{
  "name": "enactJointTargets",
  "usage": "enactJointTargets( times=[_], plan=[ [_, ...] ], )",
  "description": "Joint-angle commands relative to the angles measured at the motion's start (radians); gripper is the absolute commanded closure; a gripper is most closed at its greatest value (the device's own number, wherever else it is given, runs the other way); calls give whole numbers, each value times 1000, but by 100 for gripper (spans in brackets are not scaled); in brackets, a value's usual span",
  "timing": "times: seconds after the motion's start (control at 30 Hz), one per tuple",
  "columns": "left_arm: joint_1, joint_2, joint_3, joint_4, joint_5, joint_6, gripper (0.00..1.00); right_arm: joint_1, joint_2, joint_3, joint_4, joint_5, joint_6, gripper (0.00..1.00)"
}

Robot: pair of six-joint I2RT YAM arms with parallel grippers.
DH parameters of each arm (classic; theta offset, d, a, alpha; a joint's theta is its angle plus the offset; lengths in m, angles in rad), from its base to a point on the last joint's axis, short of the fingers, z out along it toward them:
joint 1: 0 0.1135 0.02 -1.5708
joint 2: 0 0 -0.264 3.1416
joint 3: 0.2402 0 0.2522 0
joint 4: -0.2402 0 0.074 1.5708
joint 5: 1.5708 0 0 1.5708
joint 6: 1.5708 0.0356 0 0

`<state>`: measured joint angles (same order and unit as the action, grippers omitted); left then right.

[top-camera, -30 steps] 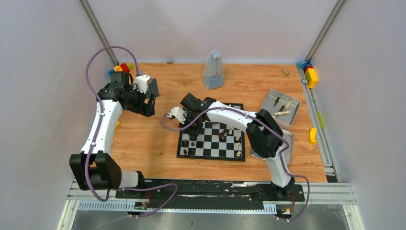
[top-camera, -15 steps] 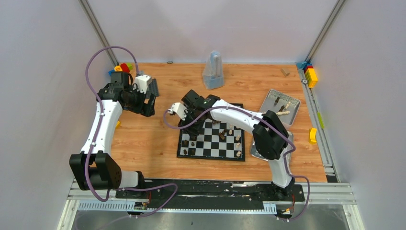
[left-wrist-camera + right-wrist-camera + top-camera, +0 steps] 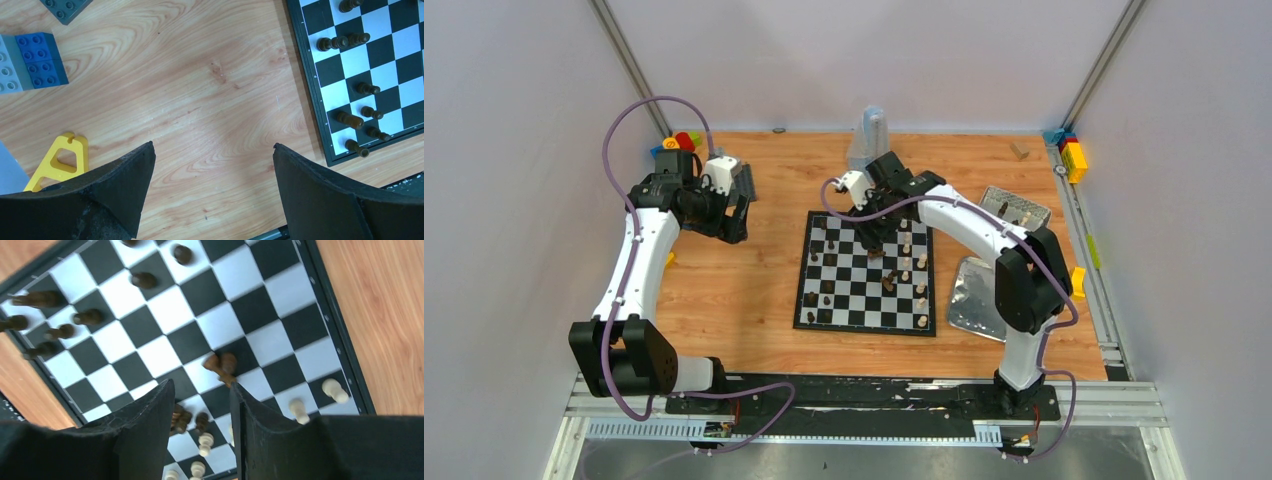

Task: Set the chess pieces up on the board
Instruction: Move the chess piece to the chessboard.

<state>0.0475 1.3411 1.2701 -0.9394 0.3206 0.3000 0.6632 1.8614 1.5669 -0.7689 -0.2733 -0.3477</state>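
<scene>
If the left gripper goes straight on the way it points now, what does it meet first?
Most likely bare table, beside the board; nothing stands in between, though depth is unclear.

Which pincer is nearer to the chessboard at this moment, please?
The right. The right pincer hangs above the board's far half; the left pincer is off to the board's left, over the table.

A: How does the left arm (image 3: pixel 637 255) sit?
B: Stretched forward along its own side, wrist bent inward. The left gripper (image 3: pixel 212 165) hangs with jaws spread wide, nothing between them.
A: And the right arm (image 3: pixel 969 218)?
B: Arched forward and inward, wrist turned down. The right gripper (image 3: pixel 201 390) shows a narrower gap, holding nothing.
</scene>
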Motion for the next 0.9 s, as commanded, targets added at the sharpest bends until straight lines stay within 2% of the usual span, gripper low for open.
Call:
enactJointTargets(
  times=[0.0,0.4,0.87],
  plan=[
    [9,-9,13,16,15,-2,5,-58,-3,-21,24,-11,32,55],
    [9,-3,11,17,11,-1,5,-91,101,19,37,-41,44,54],
    [9,1,12,17,13,-1,5,-91,148,42,39,-43,46,69]
  ],
)
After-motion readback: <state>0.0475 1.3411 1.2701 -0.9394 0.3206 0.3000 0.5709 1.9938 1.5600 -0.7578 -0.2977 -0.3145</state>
